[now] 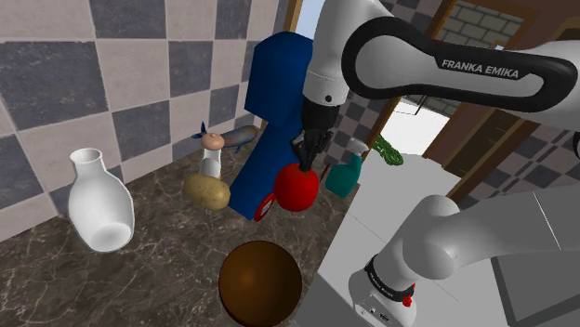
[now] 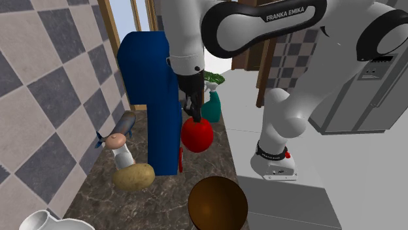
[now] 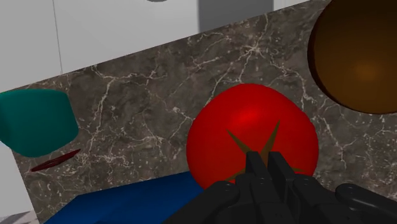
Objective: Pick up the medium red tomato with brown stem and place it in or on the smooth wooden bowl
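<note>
Shoulder view: red tomato (image 1: 296, 188) hangs directly beneath the hand (image 1: 305, 158), apparently raised off the dark marbled surface (image 1: 139, 279). Hand: black fingers closed together on the tomato's brown stem at the top of the fruit; the wrist view shows the fingertips (image 3: 257, 162) pressed onto the stem's star.

Brown bowl (image 1: 260, 283): on the surface, nearer the camera than the tomato, apart from it, nothing in it.

Blue box (image 1: 270, 121): upright, just behind the tomato.

Potato (image 1: 206, 191), white vase (image 1: 99, 202): toward the shoulder view's left.

Teal bottle (image 1: 344, 176): at the tomato's right.
</note>
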You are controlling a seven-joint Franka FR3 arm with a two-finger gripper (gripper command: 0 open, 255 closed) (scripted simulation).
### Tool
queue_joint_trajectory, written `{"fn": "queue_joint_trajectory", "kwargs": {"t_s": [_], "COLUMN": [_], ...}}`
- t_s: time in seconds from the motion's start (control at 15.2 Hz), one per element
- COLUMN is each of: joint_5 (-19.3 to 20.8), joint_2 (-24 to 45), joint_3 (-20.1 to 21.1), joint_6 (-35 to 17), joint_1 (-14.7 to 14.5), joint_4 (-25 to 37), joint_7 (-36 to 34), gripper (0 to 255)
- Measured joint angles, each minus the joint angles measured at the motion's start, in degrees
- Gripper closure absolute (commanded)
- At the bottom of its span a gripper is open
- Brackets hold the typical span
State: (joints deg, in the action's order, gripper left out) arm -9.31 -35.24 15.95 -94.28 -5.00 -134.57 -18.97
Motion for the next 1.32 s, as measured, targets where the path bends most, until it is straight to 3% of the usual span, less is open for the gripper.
{"fn": "queue_joint_trajectory", "kwargs": {"t_s": [0.53,1.32], "joint_5": [0.14,-6.25], "joint_2": [0.65,3.88], "joint_3": [0.03,11.39], "joint_6": [5.55,13.4], "joint_1": [0.02,-3.52], "joint_4": [6.38,19.83], "joint_7": [-1.04,-16.86], "gripper": [255,255]}}
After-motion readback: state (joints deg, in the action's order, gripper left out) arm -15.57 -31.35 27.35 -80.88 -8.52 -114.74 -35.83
